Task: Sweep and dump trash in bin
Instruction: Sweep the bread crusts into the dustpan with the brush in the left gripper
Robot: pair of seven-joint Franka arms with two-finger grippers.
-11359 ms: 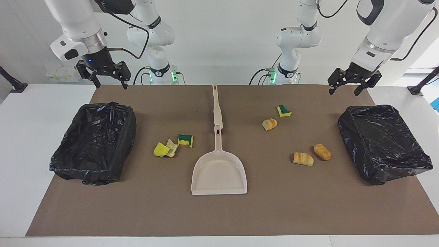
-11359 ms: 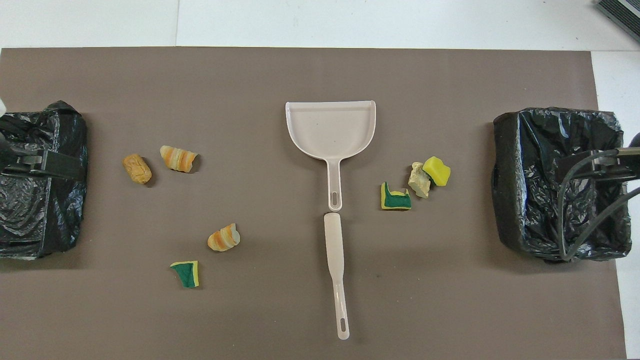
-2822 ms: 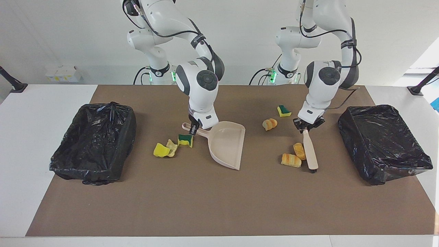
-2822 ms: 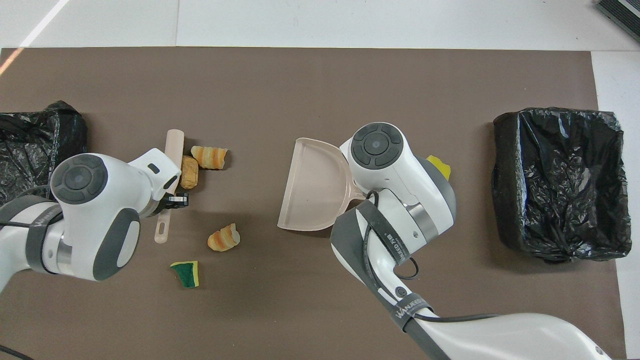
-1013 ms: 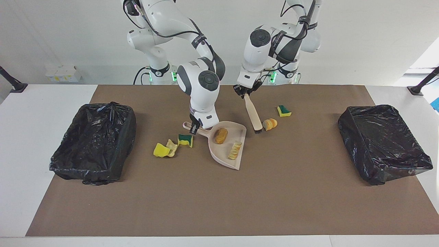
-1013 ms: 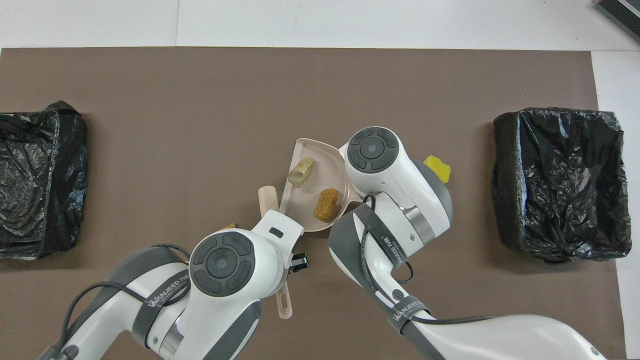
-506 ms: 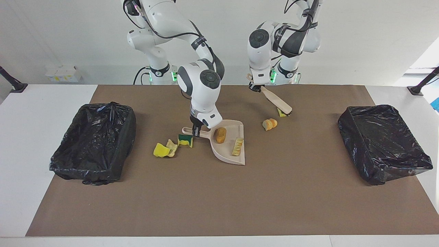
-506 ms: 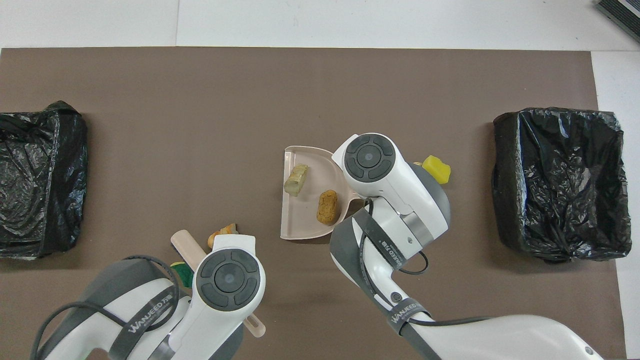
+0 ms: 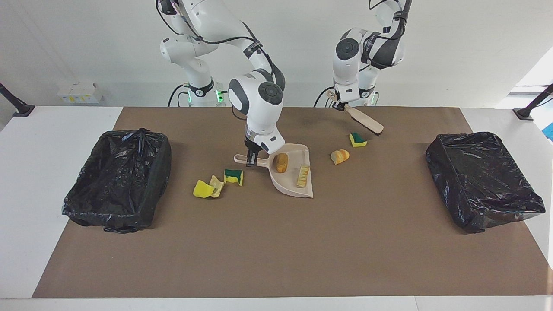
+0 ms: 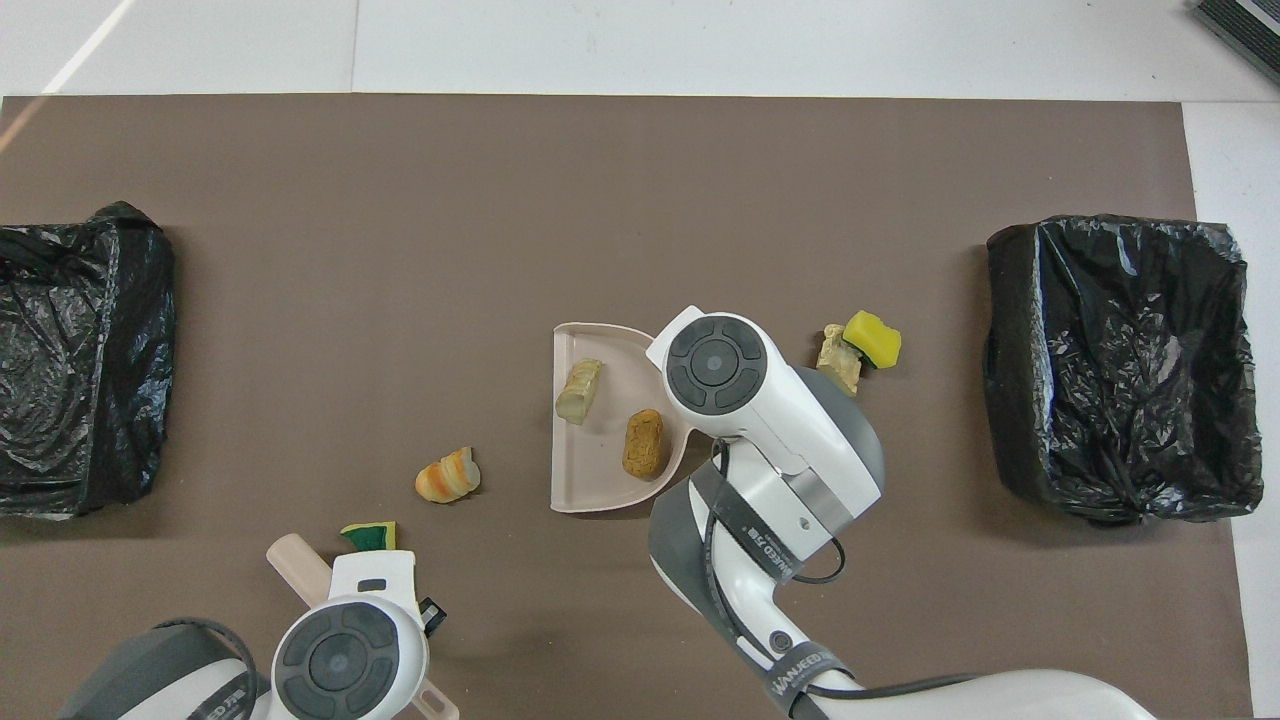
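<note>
Right gripper (image 9: pixel 250 160), fingers clenched on the dustpan (image 9: pixel 293 181) handle, has turned it near frame centre, two bread rolls (image 9: pixel 281 163) aboard. Left gripper (image 9: pixel 338 105), grasping the brush (image 9: pixel 365 120), has swung back to upper right, past the green-yellow sponge piece (image 9: pixel 357 139); next sweep likely starts there.

A robotics lab is suggested: two white robot arms (image 9: pixel 259 99) are mounted at a white table (image 9: pixel 26 172) covered by a brown mat (image 9: pixel 276 259), against bare white walls.
</note>
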